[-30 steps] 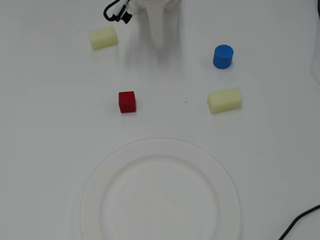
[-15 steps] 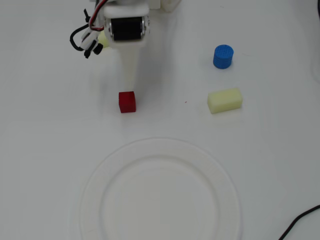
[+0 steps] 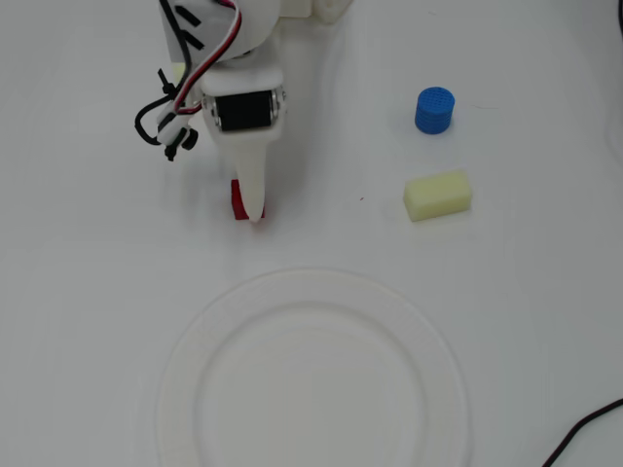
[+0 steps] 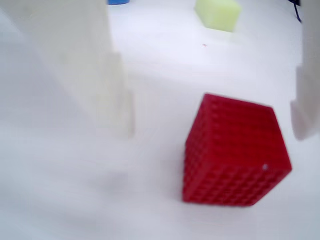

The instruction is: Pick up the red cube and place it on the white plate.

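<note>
The red cube point(image 3: 238, 199) sits on the white table, partly covered by my gripper point(image 3: 249, 208) in the overhead view. In the wrist view the cube point(image 4: 235, 152) lies between my two white fingers, closer to the right one and touching neither. The gripper point(image 4: 210, 127) is open, low around the cube. The white plate point(image 3: 313, 287) lies below the cube in the overhead view, a short gap away, with nothing on it.
A blue cylinder point(image 3: 434, 110) and a pale yellow block point(image 3: 438, 195) stand to the right in the overhead view; the block point(image 4: 217, 13) also shows at the top of the wrist view. A black cable point(image 3: 584, 433) crosses the lower right corner.
</note>
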`<action>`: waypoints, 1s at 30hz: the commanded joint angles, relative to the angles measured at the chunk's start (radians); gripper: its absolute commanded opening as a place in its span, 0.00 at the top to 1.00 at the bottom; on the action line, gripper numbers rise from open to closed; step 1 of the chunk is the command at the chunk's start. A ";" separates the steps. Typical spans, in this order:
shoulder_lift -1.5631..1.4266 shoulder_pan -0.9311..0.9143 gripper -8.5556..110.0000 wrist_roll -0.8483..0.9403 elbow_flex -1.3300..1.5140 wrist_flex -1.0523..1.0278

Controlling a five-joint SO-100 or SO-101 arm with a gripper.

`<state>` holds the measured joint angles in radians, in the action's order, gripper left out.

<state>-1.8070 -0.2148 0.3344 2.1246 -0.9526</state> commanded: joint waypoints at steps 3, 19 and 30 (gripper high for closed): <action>0.095 -0.032 0.75 0.035 -0.072 0.044; -0.009 0.011 0.93 -0.011 -0.054 0.080; -0.202 0.135 0.93 -0.167 -0.147 0.184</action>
<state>-1.9635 -0.1058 0.2086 2.0402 -0.8330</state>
